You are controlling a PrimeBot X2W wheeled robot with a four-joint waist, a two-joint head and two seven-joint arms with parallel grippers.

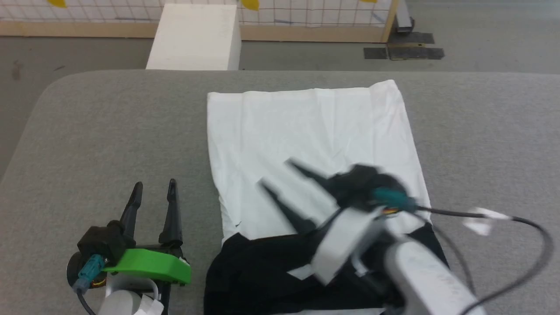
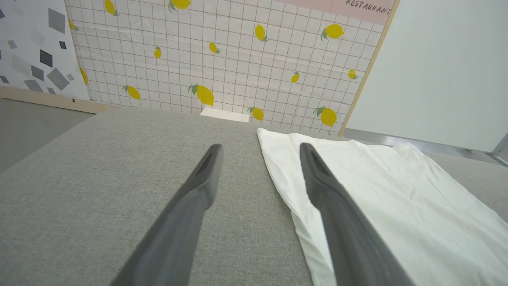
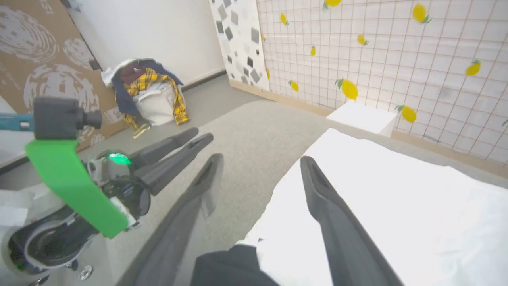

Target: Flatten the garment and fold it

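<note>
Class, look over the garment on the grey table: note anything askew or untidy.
The garment is mostly flat, but its black part at the near edge lies bunched and wrinkled. The open right pincer hangs over it.

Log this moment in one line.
left gripper open beside white cotton T-shirt with black sleeves | right gripper open above it | T-shirt on grey fabric table, partly folded

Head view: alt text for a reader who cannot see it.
A white garment with black parts bunched at its near end lies on a grey table. The open right claw is over it, the open left claw beside it.
</note>
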